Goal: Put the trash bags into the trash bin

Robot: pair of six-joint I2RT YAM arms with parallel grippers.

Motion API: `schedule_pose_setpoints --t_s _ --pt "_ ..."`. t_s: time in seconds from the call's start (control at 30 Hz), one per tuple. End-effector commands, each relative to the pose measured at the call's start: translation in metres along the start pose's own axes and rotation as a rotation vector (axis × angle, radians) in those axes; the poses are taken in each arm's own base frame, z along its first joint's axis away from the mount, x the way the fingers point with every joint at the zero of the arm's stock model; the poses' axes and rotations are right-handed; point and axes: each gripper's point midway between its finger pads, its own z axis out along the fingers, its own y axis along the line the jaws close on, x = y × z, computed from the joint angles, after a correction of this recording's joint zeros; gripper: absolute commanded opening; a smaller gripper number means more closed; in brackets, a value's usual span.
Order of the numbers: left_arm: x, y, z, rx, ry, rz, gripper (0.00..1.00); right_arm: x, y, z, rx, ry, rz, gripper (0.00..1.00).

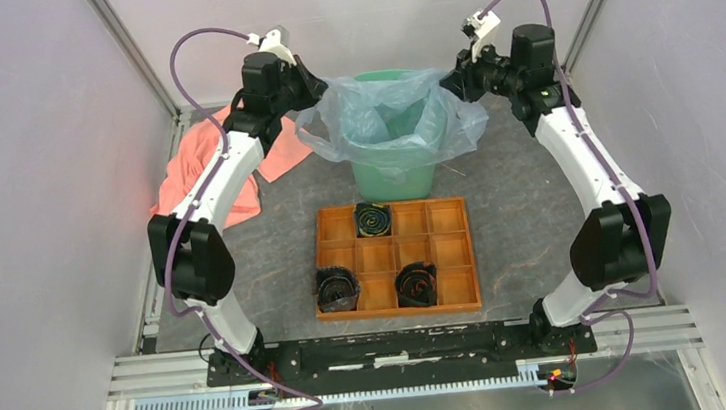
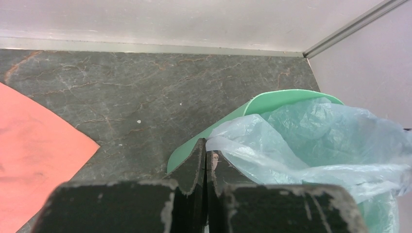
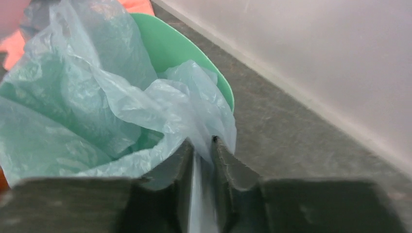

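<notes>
The mint-green trash bin [image 1: 392, 177] stands at the back middle of the table. The pale blue trash bag [image 1: 390, 114] is spread open over its rim and hangs down outside it. My left gripper [image 1: 313, 91] is shut on the bag's left edge, seen in the left wrist view [image 2: 206, 151] with the bag [image 2: 311, 141] and the bin's rim [image 2: 228, 121]. My right gripper [image 1: 452, 82] is closing on the bag's right edge; the right wrist view [image 3: 200, 145] shows plastic [image 3: 97, 97] between the fingers above the bin [image 3: 170, 46].
A salmon-pink cloth [image 1: 197, 176] lies left of the bin under my left arm. An orange-brown wooden compartment tray [image 1: 449, 255] sits in front of the bin with three small black coiled rolls [image 1: 374, 220] in it. Enclosure walls stand close behind.
</notes>
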Motion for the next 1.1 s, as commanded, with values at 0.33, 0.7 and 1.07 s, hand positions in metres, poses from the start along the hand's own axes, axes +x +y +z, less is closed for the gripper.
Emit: schedule_pose_setpoints --t_s 0.33,0.7,1.07 --pt "-0.03 0.0 0.03 -0.003 -0.069 -0.145 0.03 -0.005 -0.043 0.05 -0.003 -0.069 0.399 0.03" --pt "0.019 0.029 0.057 -0.053 0.072 -0.244 0.02 0.059 -0.049 0.055 0.051 0.059 0.417 0.14" --pt "0.064 0.061 0.037 -0.168 0.207 -0.227 0.08 0.091 -0.047 0.033 0.162 0.185 0.375 0.42"
